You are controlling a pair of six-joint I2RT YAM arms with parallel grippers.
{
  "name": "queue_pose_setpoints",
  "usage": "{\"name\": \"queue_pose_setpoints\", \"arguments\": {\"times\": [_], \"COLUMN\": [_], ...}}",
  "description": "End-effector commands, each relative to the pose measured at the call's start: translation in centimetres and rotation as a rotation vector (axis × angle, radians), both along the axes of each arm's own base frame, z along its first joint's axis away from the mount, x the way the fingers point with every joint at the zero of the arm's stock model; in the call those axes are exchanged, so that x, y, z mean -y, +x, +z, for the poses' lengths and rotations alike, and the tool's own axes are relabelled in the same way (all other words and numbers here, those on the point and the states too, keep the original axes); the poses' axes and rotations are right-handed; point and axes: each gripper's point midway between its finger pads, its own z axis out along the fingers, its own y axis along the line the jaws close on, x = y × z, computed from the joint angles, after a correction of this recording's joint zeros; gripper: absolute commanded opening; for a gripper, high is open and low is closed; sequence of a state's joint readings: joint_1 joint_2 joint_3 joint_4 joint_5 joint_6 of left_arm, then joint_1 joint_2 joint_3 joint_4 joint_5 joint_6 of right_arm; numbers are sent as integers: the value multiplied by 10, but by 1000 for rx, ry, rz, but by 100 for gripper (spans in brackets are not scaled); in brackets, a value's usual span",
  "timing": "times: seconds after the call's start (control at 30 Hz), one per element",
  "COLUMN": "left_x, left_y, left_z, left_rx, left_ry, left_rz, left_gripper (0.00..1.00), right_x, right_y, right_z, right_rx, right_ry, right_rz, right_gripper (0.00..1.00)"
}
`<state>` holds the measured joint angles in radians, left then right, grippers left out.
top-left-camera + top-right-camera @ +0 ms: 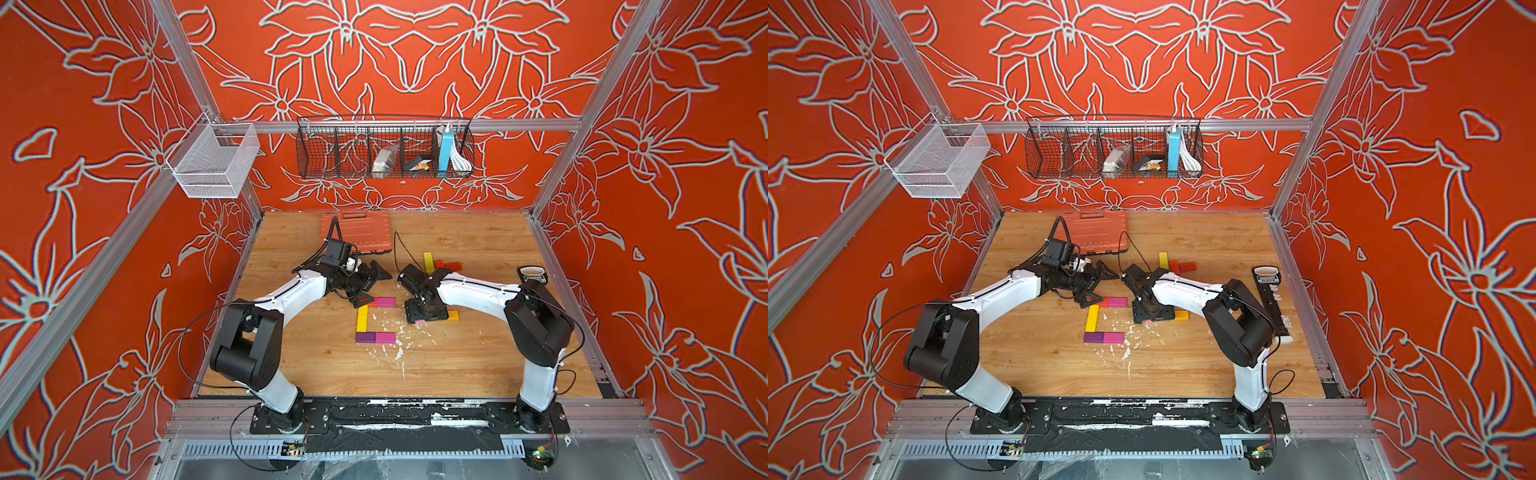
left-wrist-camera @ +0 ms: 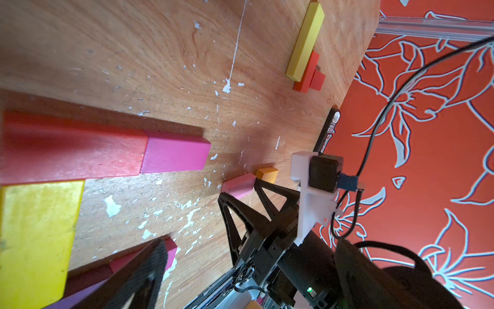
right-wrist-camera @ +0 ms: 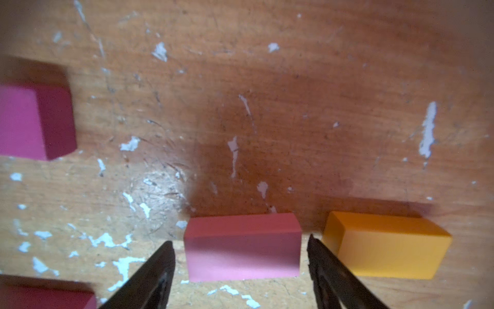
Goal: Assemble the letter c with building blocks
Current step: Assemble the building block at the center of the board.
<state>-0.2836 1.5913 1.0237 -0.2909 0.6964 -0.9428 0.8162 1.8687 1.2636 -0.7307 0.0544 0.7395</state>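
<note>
The pink block is straddled on the table by the right gripper, its jaws parted with a gap on each side, so nothing is held. The left gripper is spread wide and empty near the half-built letter. A pickup seems to be in hand: the jaws must be closed squarely without the orange block, just beside, being nudged.

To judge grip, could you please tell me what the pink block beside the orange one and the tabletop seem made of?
Pink block: probably painted wood, matte, with crisp edges. Tabletop: wood-grain laminate or veneer, slightly glossy, with white chipped flecks.
</note>
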Motion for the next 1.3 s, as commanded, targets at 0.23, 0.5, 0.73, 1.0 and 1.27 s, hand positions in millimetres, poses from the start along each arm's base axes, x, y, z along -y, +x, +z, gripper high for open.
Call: {"name": "queue_pose_setpoints", "arguments": {"times": [0.23,0.5,0.73,1.0,1.27], "left_x": [25,70,106,132,138], "left_y": [-8,-23,-33,-30,-24], "left_z": [-4,-17,-31,-50,-64], "left_rx": [3,-12,-22,-42,-65], "left_ry": [45,48,65,67,75], "left_rz": [-29,-59,-92,-106,-103], "left_gripper": [98,98,98,98,98], "right_x": [38,95,114,122,125], "right_y": [8,10,7,0,0], "right_z": [53,48,30,20,20], "right_rx": [88,61,22,-13,-13], "right_ry": [150,287,382,406,401], "right_rz": [-103,-301,-432,-466,-467], "right_gripper": [86,86,85,83,83]}}
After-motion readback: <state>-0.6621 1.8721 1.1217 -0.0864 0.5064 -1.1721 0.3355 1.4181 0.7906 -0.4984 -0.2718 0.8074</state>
